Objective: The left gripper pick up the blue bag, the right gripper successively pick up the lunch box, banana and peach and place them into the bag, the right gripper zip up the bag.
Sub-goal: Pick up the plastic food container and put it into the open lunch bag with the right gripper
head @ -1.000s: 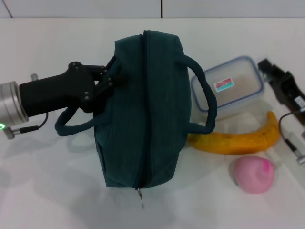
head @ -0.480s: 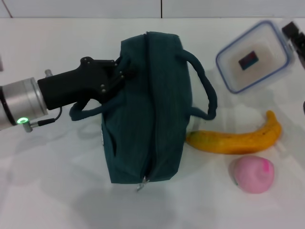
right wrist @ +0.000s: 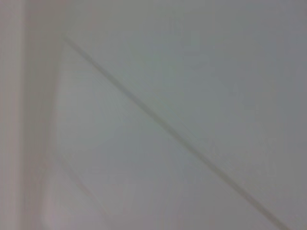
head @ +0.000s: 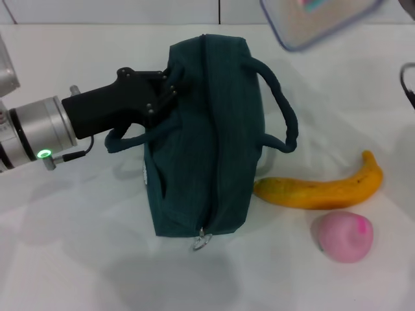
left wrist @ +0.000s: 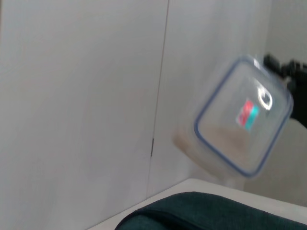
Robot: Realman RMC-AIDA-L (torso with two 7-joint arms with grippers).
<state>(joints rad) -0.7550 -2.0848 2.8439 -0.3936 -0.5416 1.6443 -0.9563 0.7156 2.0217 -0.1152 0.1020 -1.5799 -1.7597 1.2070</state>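
Your left gripper [head: 170, 87] was clamped on the near handle of the blue bag [head: 204, 139], zip shut, pull at the front edge. Right gripper [left wrist: 292, 79] showed only in left wrist view, beside the lunch box [head: 318, 19]; fingers: can't tell. Box was in the air, cut by the head view's top edge, above and right of the bag. Banana [head: 321, 188] lay just right of the bag's base, peach [head: 342, 236] beside it. Table [head: 78, 246] front-left was open.
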